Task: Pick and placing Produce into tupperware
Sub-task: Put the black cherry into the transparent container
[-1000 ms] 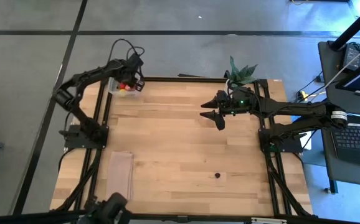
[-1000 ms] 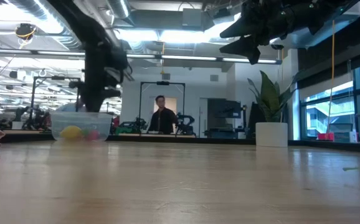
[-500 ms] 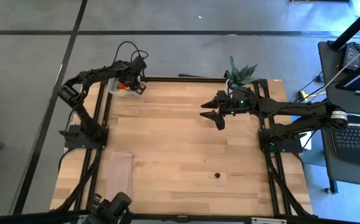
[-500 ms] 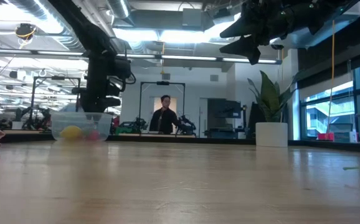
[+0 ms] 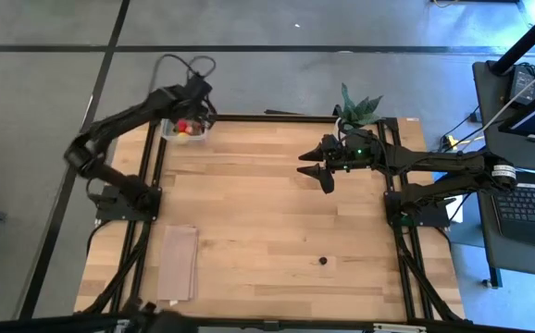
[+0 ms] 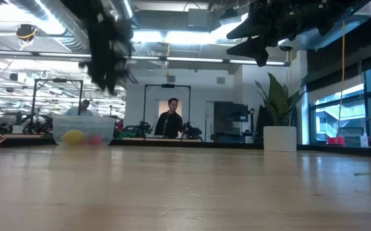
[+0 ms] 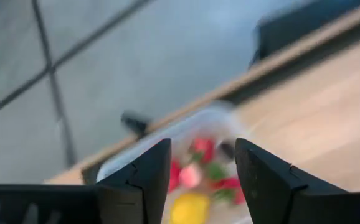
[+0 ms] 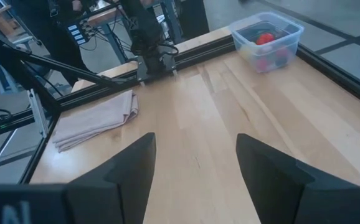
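Left hand [image 5: 193,102] now higher above tupperware [image 5: 183,129], long axis along table's far edge

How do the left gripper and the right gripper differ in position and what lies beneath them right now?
The left gripper is at the table's far left corner, above the tupperware holding produce; the right gripper hangs over bare wood nearer the middle. In the low view, the left gripper is blurred, the right sharp. Both are open and empty.
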